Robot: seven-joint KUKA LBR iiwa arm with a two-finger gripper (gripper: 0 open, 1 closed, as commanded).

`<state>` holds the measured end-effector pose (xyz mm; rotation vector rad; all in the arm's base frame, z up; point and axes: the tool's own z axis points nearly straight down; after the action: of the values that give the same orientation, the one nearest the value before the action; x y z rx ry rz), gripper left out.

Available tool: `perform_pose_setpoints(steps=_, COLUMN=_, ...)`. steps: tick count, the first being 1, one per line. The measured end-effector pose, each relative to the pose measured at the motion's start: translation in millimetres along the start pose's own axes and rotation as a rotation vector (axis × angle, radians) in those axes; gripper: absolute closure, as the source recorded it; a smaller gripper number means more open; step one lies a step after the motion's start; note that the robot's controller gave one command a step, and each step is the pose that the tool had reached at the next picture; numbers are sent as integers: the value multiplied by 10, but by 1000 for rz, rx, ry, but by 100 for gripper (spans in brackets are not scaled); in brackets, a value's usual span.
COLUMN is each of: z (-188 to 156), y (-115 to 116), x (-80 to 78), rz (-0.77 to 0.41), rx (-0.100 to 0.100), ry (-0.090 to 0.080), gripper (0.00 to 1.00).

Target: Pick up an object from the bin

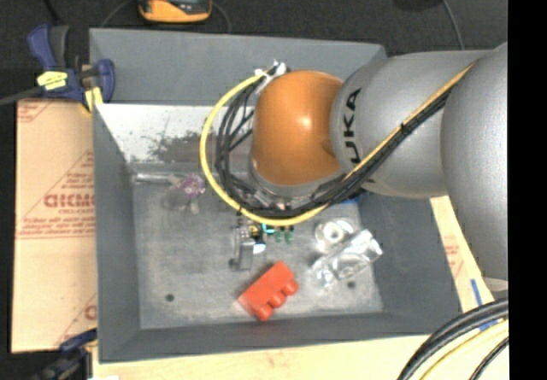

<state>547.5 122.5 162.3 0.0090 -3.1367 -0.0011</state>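
Observation:
My gripper (244, 248) reaches down into the middle of the bin from under the orange cover, its fingertips close above the bin floor. Nothing is visible between them. A red toy brick (267, 289) lies just below and to the right of the fingertips, near the bin's front wall. To the right, a clear plastic piece with a white ring (344, 252) lies on the floor. A small purple see-through thing (188, 187) sits to the upper left of the gripper.
The arm and its orange cover with yellow and black cables hang over the bin's centre and right. Dark specks mark the back left wall. Bare floor lies at the bin's left and front left.

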Motion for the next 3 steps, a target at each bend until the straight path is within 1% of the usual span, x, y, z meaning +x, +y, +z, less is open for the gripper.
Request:
perform_pose_setpoints(steps=1, z=926, y=-809, x=482, rz=-406, rx=3, ry=-2, gripper=0)
perform_pose_setpoints(steps=2, z=617, y=-727, x=586, rz=-647, rx=3, ry=-10, gripper=0)
perform_pose_setpoints(steps=3, z=610, y=-702, x=447, rz=-801, rx=3, ry=-11, gripper=0)
